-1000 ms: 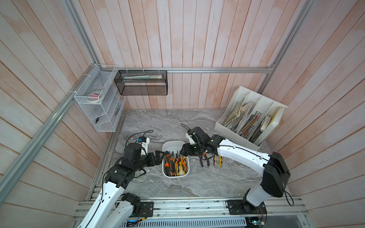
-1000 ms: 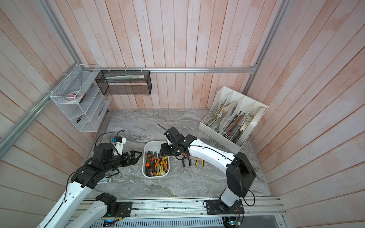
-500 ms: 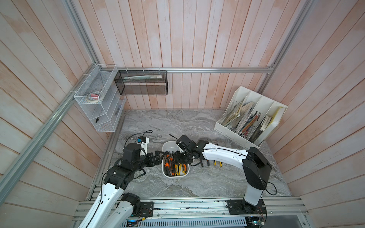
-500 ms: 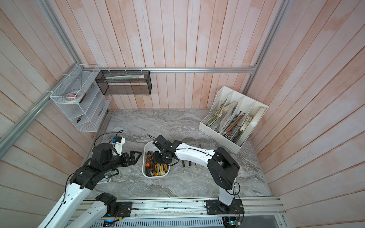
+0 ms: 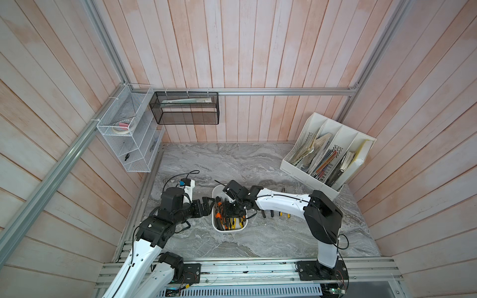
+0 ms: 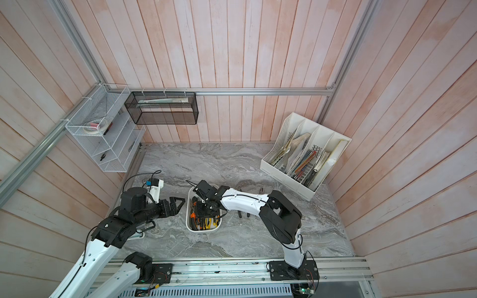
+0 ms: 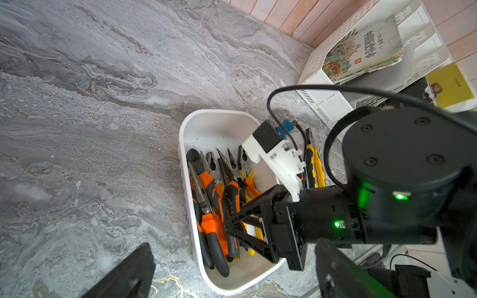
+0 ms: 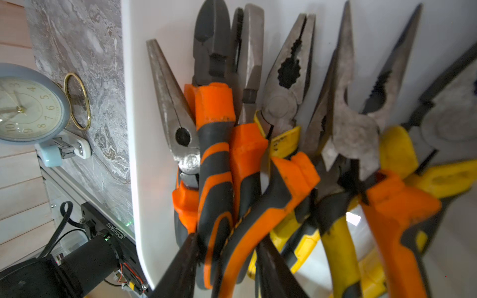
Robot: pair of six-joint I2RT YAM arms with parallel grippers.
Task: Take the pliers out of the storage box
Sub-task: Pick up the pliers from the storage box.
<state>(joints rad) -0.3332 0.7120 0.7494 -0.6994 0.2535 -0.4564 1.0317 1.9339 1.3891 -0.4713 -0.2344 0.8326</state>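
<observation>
Left wrist view. My left gripper (image 7: pixel 232 252), jaws spread wide, faces the white storage box (image 7: pixel 206 121) of pliers (image 7: pixel 214 196). My right gripper (image 7: pixel 227 227) reaches among their orange handles. Yellow-handled pliers (image 7: pixel 313 165) lie on the marble tabletop (image 7: pixel 90 129) just beyond the box.

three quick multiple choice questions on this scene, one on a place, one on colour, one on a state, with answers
1. Where is the right gripper?
a) lifted high in the air
b) down in the storage box, among the pliers
c) out of view

2. Handle colours of the pliers in the box?
a) blue and green
b) orange-and-black and yellow-and-black
c) all red

3. The left gripper is:
a) shut on pliers
b) shut, empty
c) open, empty, beside the box

Answers: 1 b, the left wrist view shows it down inside the box; 2 b, the right wrist view shows both colours; 3 c, its fingers stand wide apart, holding nothing.
</observation>
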